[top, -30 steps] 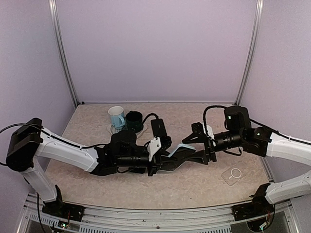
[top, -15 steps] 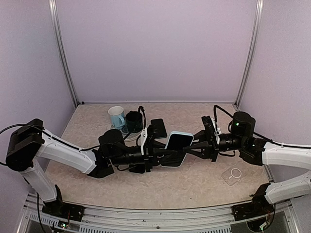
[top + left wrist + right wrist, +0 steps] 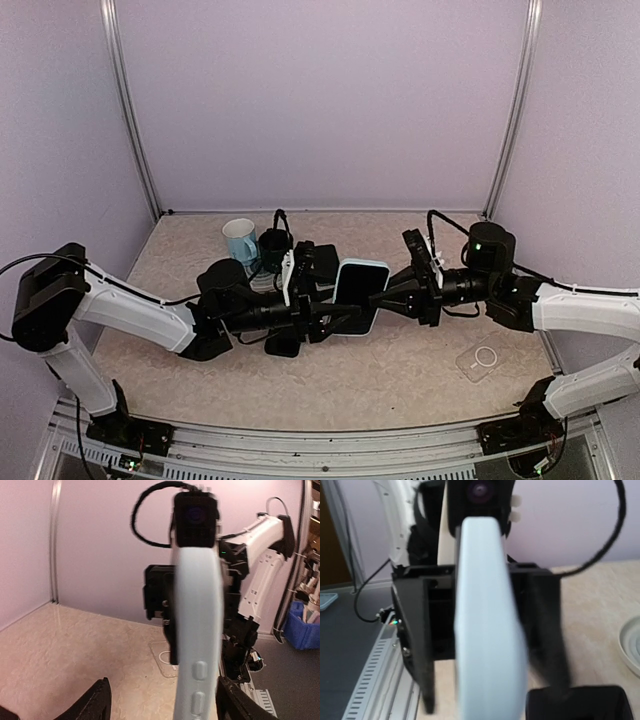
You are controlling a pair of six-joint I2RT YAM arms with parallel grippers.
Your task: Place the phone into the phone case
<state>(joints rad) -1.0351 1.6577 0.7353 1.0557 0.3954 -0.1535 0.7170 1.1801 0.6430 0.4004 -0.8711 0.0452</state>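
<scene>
The phone, pale blue with a black screen, hangs above the table's middle between both arms. My right gripper is shut on its right end. My left gripper stands open around its left end. The left wrist view shows the phone's edge with side buttons between my spread fingers, closer to the right one. In the right wrist view the phone's edge fills the centre and hides my own fingertips. The clear phone case with a white ring lies flat at the front right, also visible as the case.
A pale blue mug and a dark mug stand at the back left, over a white saucer. A black box lies just behind the phone. Purple walls enclose the table on three sides.
My right gripper has closed onto the phone and my left gripper has opened its jaws off it. The phone turned upright and both arms drifted slightly left.
</scene>
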